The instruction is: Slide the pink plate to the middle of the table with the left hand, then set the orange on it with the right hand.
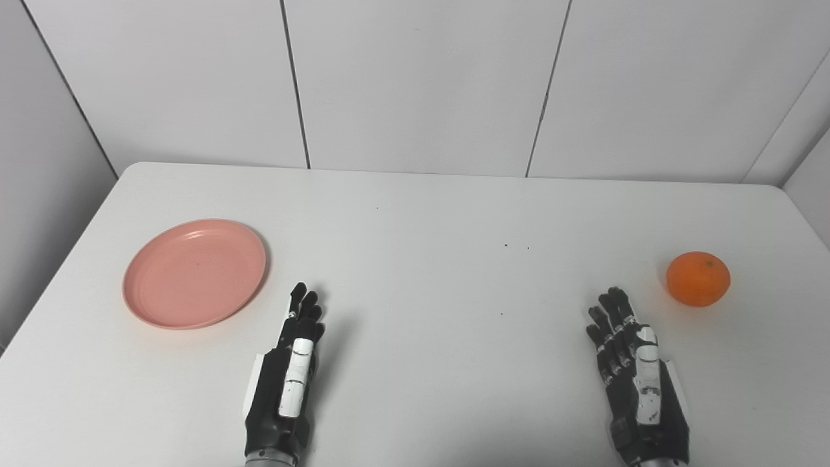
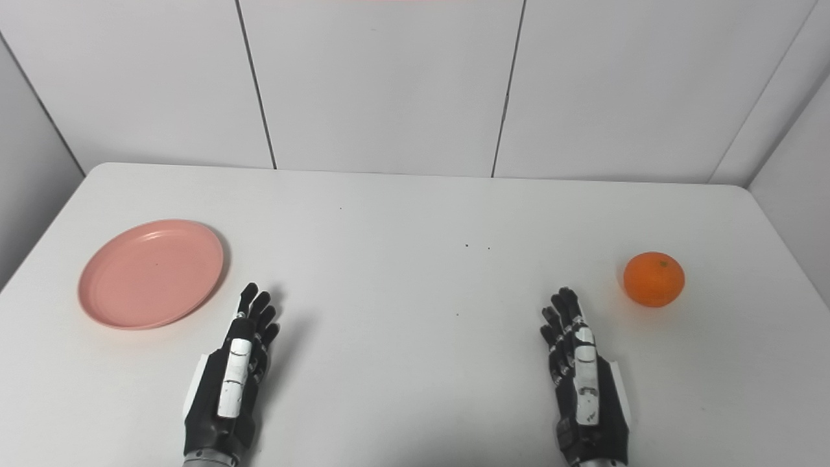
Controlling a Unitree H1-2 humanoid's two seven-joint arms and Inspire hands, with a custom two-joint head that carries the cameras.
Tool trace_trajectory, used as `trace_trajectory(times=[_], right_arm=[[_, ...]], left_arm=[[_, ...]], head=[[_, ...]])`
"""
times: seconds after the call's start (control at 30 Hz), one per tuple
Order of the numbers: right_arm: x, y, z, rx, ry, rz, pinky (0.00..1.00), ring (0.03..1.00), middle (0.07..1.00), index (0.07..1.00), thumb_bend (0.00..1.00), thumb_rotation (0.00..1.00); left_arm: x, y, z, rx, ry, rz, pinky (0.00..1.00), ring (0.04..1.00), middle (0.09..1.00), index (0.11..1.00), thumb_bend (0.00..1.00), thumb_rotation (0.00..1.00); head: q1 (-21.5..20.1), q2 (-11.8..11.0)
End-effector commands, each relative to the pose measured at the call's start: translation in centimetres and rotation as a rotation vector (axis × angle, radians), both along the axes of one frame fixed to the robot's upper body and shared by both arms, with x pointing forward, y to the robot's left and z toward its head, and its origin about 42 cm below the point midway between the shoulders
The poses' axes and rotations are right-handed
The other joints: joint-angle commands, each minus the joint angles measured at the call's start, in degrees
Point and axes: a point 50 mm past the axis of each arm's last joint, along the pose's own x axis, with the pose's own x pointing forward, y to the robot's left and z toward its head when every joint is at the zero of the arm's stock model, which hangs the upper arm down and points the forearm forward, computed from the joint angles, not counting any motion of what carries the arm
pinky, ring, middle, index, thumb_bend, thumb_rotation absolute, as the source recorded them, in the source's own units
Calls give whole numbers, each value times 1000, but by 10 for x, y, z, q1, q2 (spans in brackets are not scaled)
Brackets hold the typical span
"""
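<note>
A pink plate point(image 1: 194, 273) lies empty on the left side of the white table point(image 1: 428, 214). An orange point(image 1: 698, 279) sits on the right side. My left hand point(image 1: 288, 373) rests near the front edge, just right of and nearer than the plate, fingers straight and apart, holding nothing. My right hand point(image 1: 632, 373) rests near the front edge, left of and nearer than the orange, also open and empty. Neither hand touches its object.
White wall panels point(image 1: 421, 84) stand behind the table's far edge, and side walls close in at the left and right. A few small dark specks point(image 1: 506, 246) mark the tabletop near the middle.
</note>
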Motion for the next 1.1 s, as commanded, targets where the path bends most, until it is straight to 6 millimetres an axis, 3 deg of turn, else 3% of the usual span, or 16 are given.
trace_trajectory(times=[0.0, 1.07], right_arm=[[-7, -4, -13, -11, 96, -2, 987, 964, 962, 948, 797, 948], [-4, -2, -11, -22, 94, 2, 988, 962, 957, 931, 816, 928]], left_arm=[[-38, 15, -17, 23, 101, 17, 1000, 1000, 989, 995, 690, 883], [-40, 17, -17, 14, 91, 22, 1000, 995, 985, 992, 698, 862]], head=[[0, 0], [-2, 3]])
